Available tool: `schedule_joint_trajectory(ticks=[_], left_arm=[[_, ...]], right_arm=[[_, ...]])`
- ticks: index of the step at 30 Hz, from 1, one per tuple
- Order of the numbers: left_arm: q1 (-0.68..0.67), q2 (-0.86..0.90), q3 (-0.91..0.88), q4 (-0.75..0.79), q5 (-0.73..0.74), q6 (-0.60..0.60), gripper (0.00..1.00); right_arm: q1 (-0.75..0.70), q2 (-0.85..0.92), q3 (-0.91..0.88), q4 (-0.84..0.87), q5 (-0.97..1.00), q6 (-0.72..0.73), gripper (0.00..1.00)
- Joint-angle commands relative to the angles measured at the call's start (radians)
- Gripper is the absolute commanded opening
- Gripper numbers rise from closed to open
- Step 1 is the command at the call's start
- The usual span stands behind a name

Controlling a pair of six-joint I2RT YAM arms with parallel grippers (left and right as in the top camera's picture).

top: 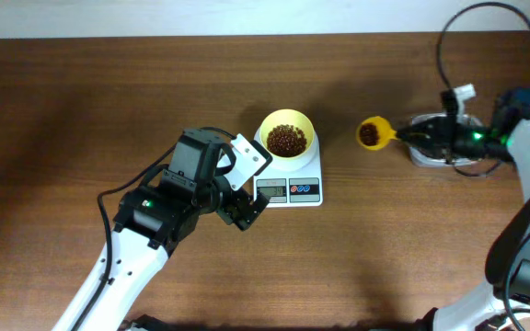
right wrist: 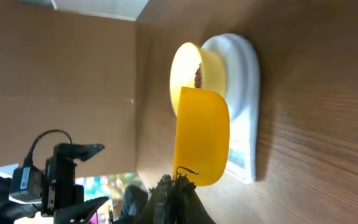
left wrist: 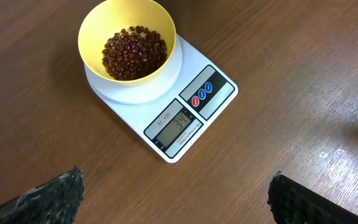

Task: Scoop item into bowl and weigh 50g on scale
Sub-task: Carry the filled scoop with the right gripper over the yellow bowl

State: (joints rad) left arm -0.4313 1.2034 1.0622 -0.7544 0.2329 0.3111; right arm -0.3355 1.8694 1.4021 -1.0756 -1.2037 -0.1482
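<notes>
The pale yellow bowl (top: pixel 286 138) stands on the white scale (top: pixel 294 187) and holds a heap of dark reddish-brown beans (top: pixel 288 140). The left wrist view looks down on the bowl (left wrist: pixel 129 25), the beans (left wrist: pixel 134 53) and the scale (left wrist: pixel 213 102), whose display is lit. My left gripper (top: pixel 254 184) stands open just left of the scale, with nothing between its fingers (left wrist: pixel 48 199). My right gripper (top: pixel 414 136) is shut on the handle of a bright yellow scoop (top: pixel 372 133) that carries beans, level and to the right of the bowl. In the right wrist view the scoop (right wrist: pixel 202 134) is in front of the bowl (right wrist: pixel 188 68).
A clear plastic container (top: pixel 440 154) sits at the right, mostly hidden under my right gripper. Black cables (top: pixel 444 55) loop above it. The table's far edge (top: pixel 155 35) runs along the top.
</notes>
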Motion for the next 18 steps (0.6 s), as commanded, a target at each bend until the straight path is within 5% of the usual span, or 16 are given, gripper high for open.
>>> schedule_joint_trajectory(ticks=[1,7,18], left_arm=[[0.005,-0.007,0.0,0.002,0.014,-0.003,0.99],[0.005,-0.007,0.0,0.002,0.014,-0.003,0.99],[0.005,-0.007,0.0,0.002,0.014,-0.003,0.99]], right_arm=[[0.076,0.007,-0.009,0.053,-0.05,0.061,0.04],[0.183,0.007,-0.009,0.148,-0.05,0.139,0.04],[0.281,0.007,-0.009,0.578,-0.014,0.537,0.04]])
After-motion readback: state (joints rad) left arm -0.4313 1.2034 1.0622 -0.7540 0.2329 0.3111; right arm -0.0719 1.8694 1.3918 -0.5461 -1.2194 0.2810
